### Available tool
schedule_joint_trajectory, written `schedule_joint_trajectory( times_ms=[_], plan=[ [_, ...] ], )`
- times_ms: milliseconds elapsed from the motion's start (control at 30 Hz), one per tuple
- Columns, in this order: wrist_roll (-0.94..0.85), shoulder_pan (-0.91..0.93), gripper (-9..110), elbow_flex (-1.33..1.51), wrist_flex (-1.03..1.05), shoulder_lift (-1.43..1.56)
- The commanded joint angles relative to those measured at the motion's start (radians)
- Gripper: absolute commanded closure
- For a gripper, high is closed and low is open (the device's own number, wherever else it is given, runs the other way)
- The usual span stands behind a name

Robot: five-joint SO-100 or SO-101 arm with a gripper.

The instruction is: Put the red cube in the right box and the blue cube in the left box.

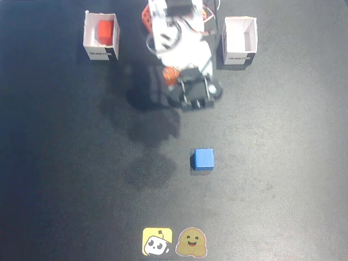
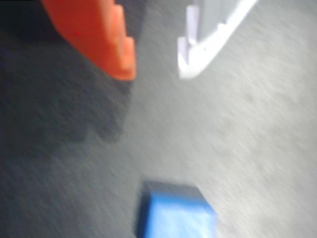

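**Red cube boxed, blue cube loose on the mat**

In the fixed view my claw (image 1: 194,100) hangs over the dark table (image 1: 283,163), between the two white boxes and a little nearer the camera. In the wrist view my orange finger (image 2: 99,34) and white finger (image 2: 208,44) stand apart with bare mat between them: the claw is open and holds nothing. The red cube (image 1: 105,31) sits inside the box at the view's left (image 1: 101,53). The box at the view's right (image 1: 239,55) shows only its white interior. The blue cube (image 1: 204,159) rests on the mat, apart from my claw, well clear of both boxes. Two stickers (image 1: 175,242) lie at the near edge.
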Motion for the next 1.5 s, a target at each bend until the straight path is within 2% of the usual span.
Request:
schedule_joint_trajectory(
  times_ms=[0, 400, 1467],
  plan=[
    [0.043, -0.032, 95, -0.054, -0.083, -0.075],
    [0.071, -0.051, 93, -0.186, -0.199, -0.341],
    [0.118, -0.095, 85, -0.36, -0.387, -0.727]
  ],
)
